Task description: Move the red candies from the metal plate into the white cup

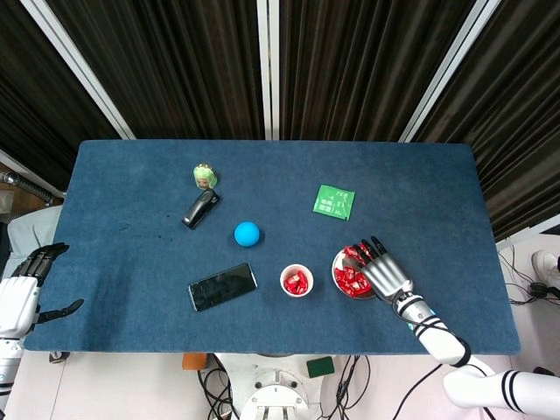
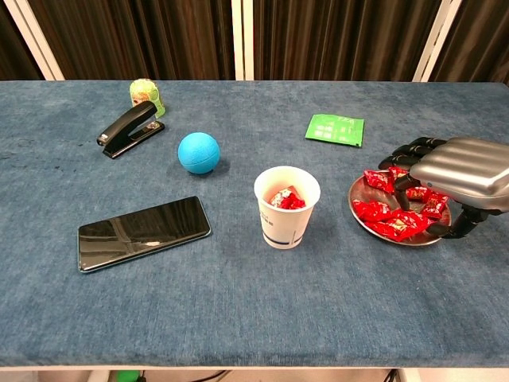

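- So, readable text: not much. The white cup (image 2: 286, 206) has a small blue mark near its base, and the green packet (image 2: 335, 129) has white print, both too tiny to read.
- Red candies (image 2: 395, 211) are piled on the metal plate (image 2: 359, 213), which sits at 3 o'clock from the cup. A few red ones are already inside the cup.
- Right hand (image 2: 458, 169) hangs over the plate's right half, palm down, fingers curled with the tips (image 2: 402, 153) at the candies. Can't tell if it's actually pinching one.
- Left hand (image 1: 24, 289) is off the table's left edge, fingers apart, holding nothing.
- Other stuff: blue ball (image 2: 198, 152) at 10 o'clock from the cup, phone (image 2: 143, 232) at 9, black stapler (image 2: 130, 129) and a small green toy (image 2: 145, 95) farther back left.
- Gap between plate and cup looks bare.
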Controlling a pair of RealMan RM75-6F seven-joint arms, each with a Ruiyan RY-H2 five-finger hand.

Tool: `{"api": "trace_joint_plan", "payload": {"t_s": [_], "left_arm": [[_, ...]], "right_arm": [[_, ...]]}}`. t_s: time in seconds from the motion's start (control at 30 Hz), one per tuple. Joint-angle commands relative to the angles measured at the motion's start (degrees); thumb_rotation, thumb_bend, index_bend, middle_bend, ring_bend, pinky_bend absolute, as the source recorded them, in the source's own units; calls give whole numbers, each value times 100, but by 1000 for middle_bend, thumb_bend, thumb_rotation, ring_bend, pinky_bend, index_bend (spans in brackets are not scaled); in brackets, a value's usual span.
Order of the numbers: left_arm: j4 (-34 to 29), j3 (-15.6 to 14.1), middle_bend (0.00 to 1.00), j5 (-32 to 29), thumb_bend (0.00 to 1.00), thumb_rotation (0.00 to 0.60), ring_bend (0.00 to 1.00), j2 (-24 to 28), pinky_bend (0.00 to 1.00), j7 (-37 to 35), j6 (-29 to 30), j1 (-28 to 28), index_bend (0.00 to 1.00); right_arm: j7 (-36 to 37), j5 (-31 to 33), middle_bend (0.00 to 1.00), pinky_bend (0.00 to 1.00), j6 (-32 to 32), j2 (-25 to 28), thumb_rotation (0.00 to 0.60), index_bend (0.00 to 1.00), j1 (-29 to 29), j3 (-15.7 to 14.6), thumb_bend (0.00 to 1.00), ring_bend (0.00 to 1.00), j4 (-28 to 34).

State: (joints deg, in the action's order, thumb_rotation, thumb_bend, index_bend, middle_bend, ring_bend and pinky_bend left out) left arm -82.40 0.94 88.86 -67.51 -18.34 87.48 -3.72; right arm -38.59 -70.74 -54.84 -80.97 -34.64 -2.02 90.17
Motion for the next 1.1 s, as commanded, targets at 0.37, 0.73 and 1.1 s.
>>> {"api": "trace_joint_plan", "payload": {"t_s": [0.37, 0.73, 1.1], "left_arm": [[28, -8, 129, 0, 44, 600, 111, -12, 232, -27, -6, 4, 163], [15, -12, 129, 10, 44, 600, 111, -17, 232, -10, -18, -6, 162], [-27, -1, 129, 13, 44, 600, 111, -7, 232, 38, -25, -22, 162]], "right_arm": [[10, -76, 44, 0, -42, -45, 600, 524, 11, -6, 379, 0, -59], [206, -319, 51, 0, -232, 77, 600, 560, 90, 0, 398, 0, -4], [411, -992, 53, 0, -831, 523, 600, 560, 29, 394, 397, 0, 763]]}}
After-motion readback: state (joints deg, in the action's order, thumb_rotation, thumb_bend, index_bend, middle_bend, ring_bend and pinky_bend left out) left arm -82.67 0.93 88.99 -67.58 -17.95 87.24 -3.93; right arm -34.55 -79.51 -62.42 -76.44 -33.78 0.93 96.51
